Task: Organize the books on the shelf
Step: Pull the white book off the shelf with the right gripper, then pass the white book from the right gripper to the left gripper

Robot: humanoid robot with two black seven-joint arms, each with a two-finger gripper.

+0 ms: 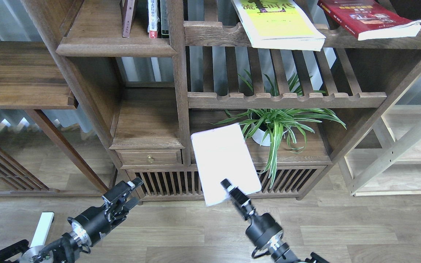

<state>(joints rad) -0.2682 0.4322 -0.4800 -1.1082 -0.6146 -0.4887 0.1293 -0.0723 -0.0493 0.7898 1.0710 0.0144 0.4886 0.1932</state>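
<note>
Right gripper point(228, 187) pinching pale book point(224, 160) at near edge; long axis tilted, running away toward bookcase point(148, 120). Left gripper point(133, 184) empty, jaw state unclear.

The pale lavender-white book point(224, 160) was basically blank on the face showing, a plain big paperback held up in the air in front of the bookcase, tilted so its top leaned left, with its lower edge pinched at the right gripper point(226, 183). The yellow-green book point(278, 23) lay flat up on the top slatted rack, dark title partly cut off, its corner hanging out past the scalloped rail. The red book point(369, 18) sat just right of it on the same rack, angled, page edges poking over the front. The solid shelf point(117, 45) at upper left was dark brown wood with a thick moulded lip.
</note>
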